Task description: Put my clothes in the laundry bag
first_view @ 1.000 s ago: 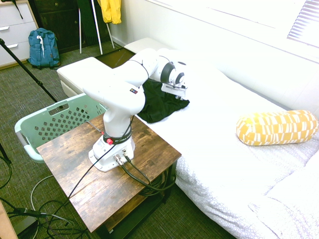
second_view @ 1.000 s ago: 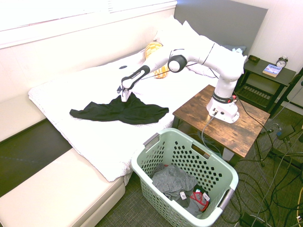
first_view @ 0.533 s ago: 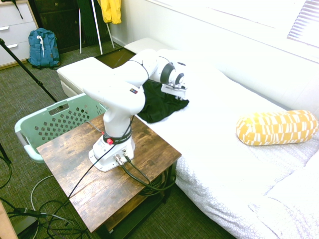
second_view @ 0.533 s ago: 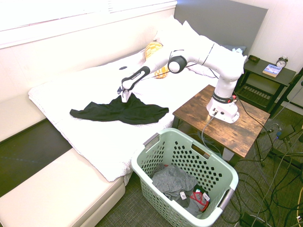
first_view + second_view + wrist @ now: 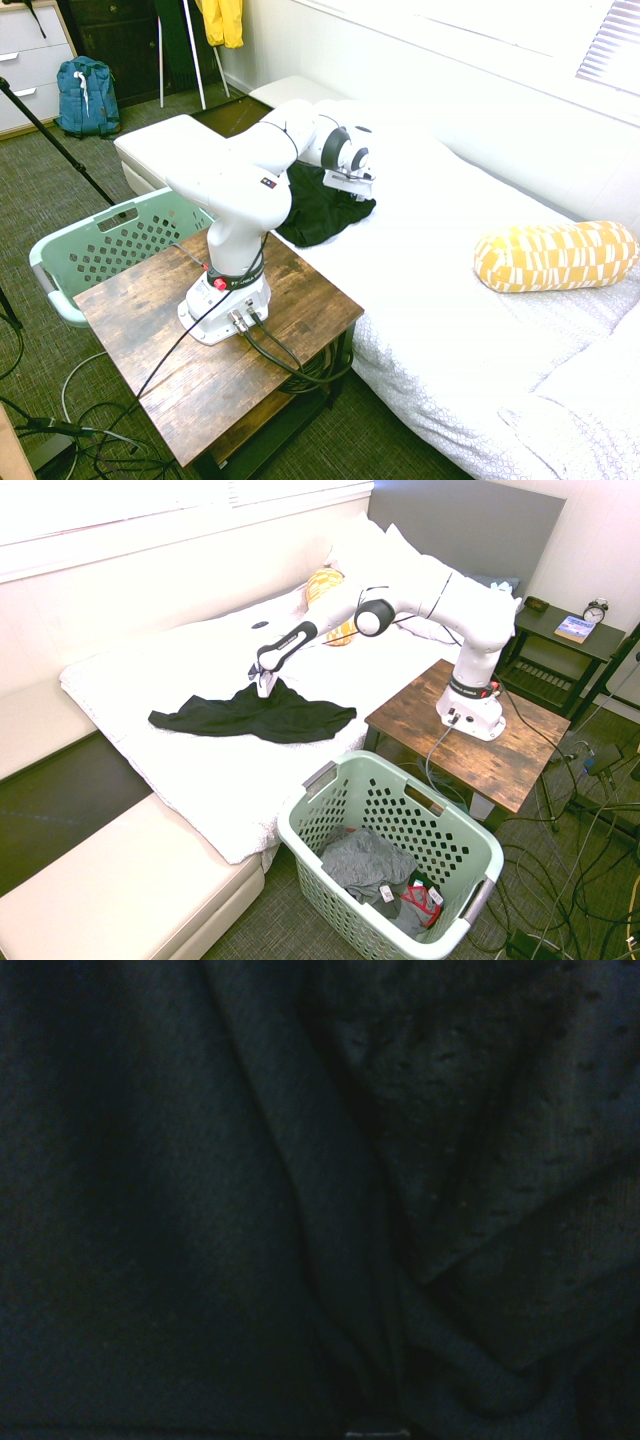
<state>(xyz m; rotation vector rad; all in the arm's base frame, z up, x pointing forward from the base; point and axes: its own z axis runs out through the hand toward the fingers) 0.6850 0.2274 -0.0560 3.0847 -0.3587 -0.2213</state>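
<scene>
Going from left to right in the second exterior view, the black garment (image 5: 255, 715) comes first. It lies spread flat on the white bed (image 5: 200, 770), with one long part reaching away from the mint-green laundry basket (image 5: 390, 865). I think it lies so flat and thin because the fabric is soft, so a pinch from above is the sensible way to take it.

The gripper (image 5: 263, 685) points straight down and touches the upper edge of the garment, on the side away from the basket. In the wrist view only dark folded fabric (image 5: 300, 1200) shows, very close, which agrees with a gripper that is down on the cloth. How far the fingers are apart I cannot tell; they are too small in both exterior views. The garment is not lifted; it rests on the bed.

Further right and nearer the camera, the basket stands on the floor, just beside the bed edge and near the wooden worktop (image 5: 520, 750). Some grey and red clothing (image 5: 380, 875) is already inside. The basket's place looks practical: the arm can swing the garment from the bed over its open top.
</scene>
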